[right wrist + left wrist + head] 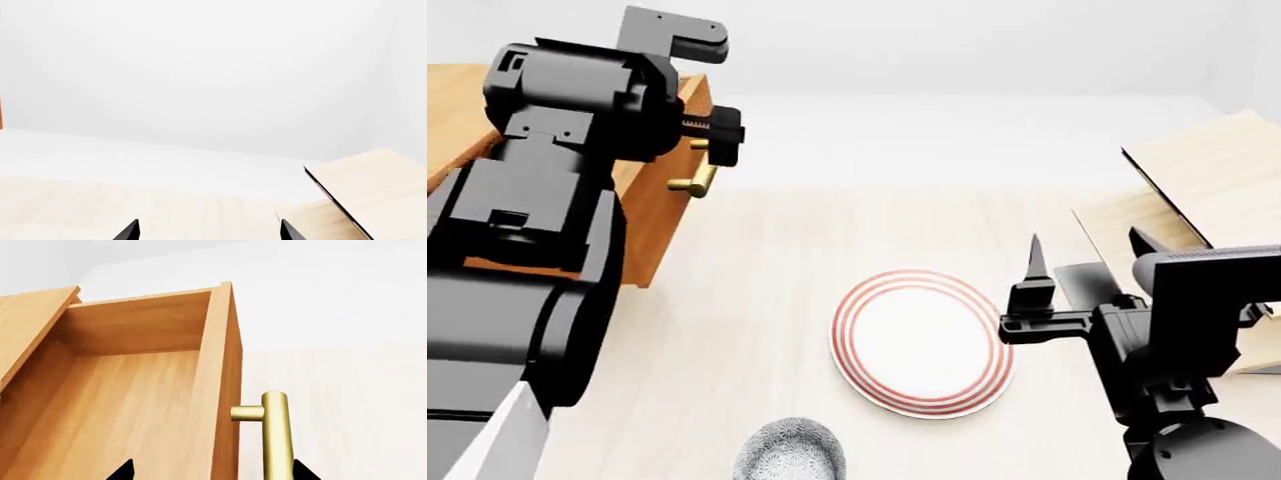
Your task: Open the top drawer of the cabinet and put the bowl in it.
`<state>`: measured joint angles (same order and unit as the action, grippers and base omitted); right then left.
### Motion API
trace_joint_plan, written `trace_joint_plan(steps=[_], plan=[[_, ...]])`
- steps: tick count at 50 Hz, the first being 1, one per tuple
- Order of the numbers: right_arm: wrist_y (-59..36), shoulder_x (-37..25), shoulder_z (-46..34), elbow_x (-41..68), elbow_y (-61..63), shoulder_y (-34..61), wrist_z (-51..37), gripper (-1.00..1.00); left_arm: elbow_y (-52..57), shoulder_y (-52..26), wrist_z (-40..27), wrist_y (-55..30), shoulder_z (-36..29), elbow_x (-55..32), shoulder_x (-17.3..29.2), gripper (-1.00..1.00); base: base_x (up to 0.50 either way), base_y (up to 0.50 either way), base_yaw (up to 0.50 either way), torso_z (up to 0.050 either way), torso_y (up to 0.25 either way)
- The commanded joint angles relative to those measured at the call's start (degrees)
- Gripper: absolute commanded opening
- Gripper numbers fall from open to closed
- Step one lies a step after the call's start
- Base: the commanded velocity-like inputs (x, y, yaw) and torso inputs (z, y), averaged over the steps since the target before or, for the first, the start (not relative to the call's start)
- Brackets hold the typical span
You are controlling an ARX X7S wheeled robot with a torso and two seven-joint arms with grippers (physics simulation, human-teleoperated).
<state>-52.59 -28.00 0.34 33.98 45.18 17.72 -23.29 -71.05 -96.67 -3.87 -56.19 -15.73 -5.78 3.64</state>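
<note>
Left wrist view: the top drawer (127,390) of the cabinet (654,190) stands pulled out, its orange-brown interior bare. Its brass bar handle (275,435) projects from the drawer front on a short post. The two dark tips of the left pincer (210,471) stand apart, one over the drawer's inside, the other beyond the handle, so that the front panel and handle lie between them without being clamped.

Head view: the left arm (547,230) is raised beside the cabinet, with the left pincer near the handle (697,180). The bowl (790,452), white with blue-grey speckles, sits on the pale wooden bench (761,300) at the near edge of the view, just beside the flat white plate with red rings (924,342) and well apart from the cabinet. The right pincer (1054,300) hovers to the right of the plate; whether it is apart or together cannot be told here. A pale tilted shelf rack (1208,180) stands at the right.

Right wrist view: the right pincer's tips (133,231) stand apart, holding nothing, facing the bench, a white wall and the rack's edge.
</note>
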Motion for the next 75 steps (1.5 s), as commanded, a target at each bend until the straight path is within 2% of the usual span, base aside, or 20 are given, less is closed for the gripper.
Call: trace_joint_plan(steps=[1, 7, 13, 17, 29, 60, 67, 75], plan=[[0.73, 1.01, 1.01, -1.16, -0.74, -0.2, 1.61, 1.0, -3.79, 1.46, 2.75, 1.88, 0.4, 2.49, -2.12, 1.0, 0.0, 0.0, 0.0, 0.0, 0.0], [0.29, 0.98, 0.79, -0.97, -0.57, 0.13, 1.3, 1.0, -2.56, 2.36, 5.3, 1.26, -1.52, 2.96, -2.91, 1.0, 0.0, 0.0, 0.0, 0.0, 0.0], [0.09, 0.95, 0.53, -0.86, -0.5, 0.36, 1.1, 1.0, 15.92, 8.16, 6.81, -9.78, -3.32, 1.95, -1.89, 1.0, 0.0, 0.0, 0.0, 0.0, 0.0], [0.28, 0.87, 0.61, -0.78, -0.61, 0.24, 1.15, 1.0, 22.24, 10.15, 7.54, -13.26, -4.53, 1.25, -1.72, 1.0, 0.0, 0.0, 0.0, 0.0, 0.0], [0.64, 0.7, 0.92, -0.47, -0.87, 0.07, 1.14, 1.0, 29.0, 12.18, 7.65, -16.89, -6.91, -0.75, -2.31, 1.0, 0.0, 0.0, 0.0, 0.0, 0.0], [2.96, 0.47, 1.34, -0.42, -1.91, -1.48, 1.5, 1.0, 39.62, 15.15, 3.16, -21.64, -11.93, -9.02, -2.96, 1.0, 0.0, 0.0, 0.0, 0.0, 0.001], [3.29, 0.35, 1.47, -0.4, -2.11, -1.76, 1.49, 1.0, 36.84, 12.02, -4.23, -15.35, -7.42, -8.63, -2.65, 1.0, 0.0, 0.0, 0.0, 0.0, 0.001], [3.24, 0.33, 1.21, -0.34, -2.04, -1.58, 1.27, 1.0, 47.74, 9.16, -8.12, -13.69, -3.76, -8.62, 0.49, 1.0, 0.0, 0.0, 0.0, 0.0, 0.0]])
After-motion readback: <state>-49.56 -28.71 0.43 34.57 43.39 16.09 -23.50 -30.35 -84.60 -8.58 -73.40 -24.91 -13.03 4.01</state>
